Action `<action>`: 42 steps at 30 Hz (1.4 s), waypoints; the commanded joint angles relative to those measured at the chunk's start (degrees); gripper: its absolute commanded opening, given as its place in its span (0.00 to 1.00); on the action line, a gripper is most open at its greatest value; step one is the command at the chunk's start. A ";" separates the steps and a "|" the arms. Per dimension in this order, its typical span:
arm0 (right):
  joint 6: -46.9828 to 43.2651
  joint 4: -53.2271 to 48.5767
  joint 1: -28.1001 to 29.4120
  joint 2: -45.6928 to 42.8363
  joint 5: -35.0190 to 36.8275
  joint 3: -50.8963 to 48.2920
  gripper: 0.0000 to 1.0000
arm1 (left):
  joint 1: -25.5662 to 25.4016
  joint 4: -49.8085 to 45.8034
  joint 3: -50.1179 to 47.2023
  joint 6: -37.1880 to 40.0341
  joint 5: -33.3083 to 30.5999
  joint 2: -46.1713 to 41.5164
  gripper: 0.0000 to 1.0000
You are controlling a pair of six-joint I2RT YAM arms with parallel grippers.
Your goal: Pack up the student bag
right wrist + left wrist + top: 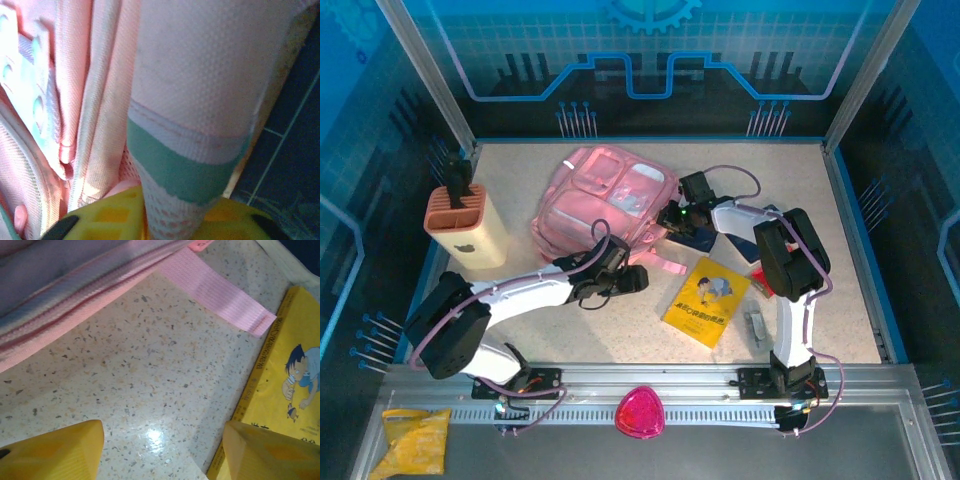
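The bag point(605, 200) lies flat on the surface point(520, 300), directly ahead of both arms. The right fingers point(678, 218) sit at its near right edge, pressed together on a padded pink strap with a teal band that runs up between them; the rest of the bag spreads out to one side of them. The left fingers point(638, 281) stand apart over bare surface, holding nothing. The bag's zipped edge lies just ahead of them and the spine of a yellow book point(707, 300) lies beside and partly under one of them.

This looks like the start of packing: one arm holds the bag while the other goes for it too. The right grip should stay firm on the strap and lift gently, so the soft fabric does not slip out. The left fingers need to move ahead to the bag's near edge before closing.

A loose pink strap end point(220, 300) lies ahead of the left fingers, between bag and book, and could snag. Well away from both sets of fingers are a beige slotted holder point(465, 228), a small red item point(761, 280), a grey item point(755, 325), a magenta rounded piece point(639, 412) and a yellow packet point(415, 440).
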 commanded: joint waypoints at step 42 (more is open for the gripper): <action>15.27 9.59 11.64 -23.52 12.91 -12.26 0.00 | -3.40 3.95 1.38 9.65 -12.70 -7.63 0.55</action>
